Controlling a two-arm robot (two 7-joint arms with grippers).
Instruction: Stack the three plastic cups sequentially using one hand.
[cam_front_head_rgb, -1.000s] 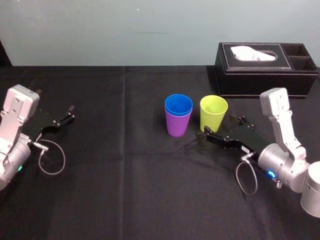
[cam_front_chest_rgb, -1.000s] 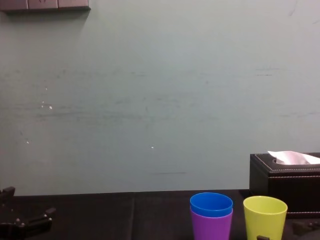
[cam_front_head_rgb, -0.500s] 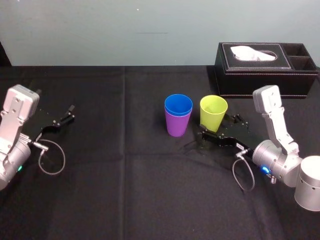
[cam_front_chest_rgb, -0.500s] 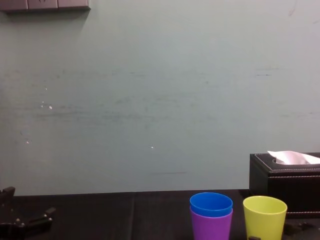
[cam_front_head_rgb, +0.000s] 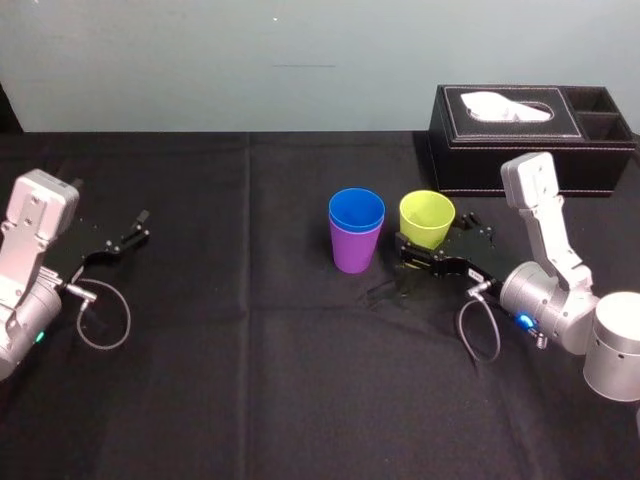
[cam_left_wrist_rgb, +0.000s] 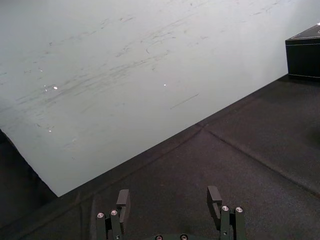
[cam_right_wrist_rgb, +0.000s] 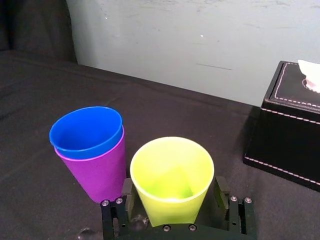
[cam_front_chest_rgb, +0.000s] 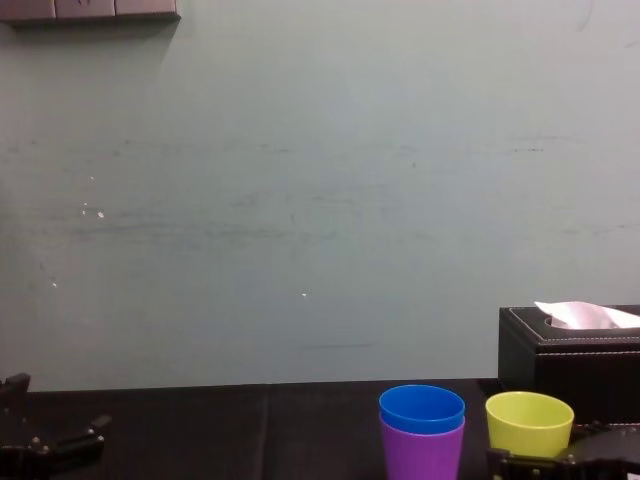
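Observation:
A blue cup sits nested inside a purple cup at the table's middle. Just right of them stands the yellow-green cup, upright on the black cloth. My right gripper is open and straddles that cup low down, one finger on each side. The right wrist view shows the yellow-green cup between the fingers, with the blue cup and purple cup beside it. My left gripper rests open at the far left, with nothing between its fingers.
A black tissue box stands at the back right, close behind the yellow-green cup. A pale wall rises behind the table. Grey cables loop near both wrists. Black cloth stretches bare between the left arm and the cups.
My right gripper has slid forward and left until its open fingers flank the yellow-green cup. The cups and the left arm have not moved.

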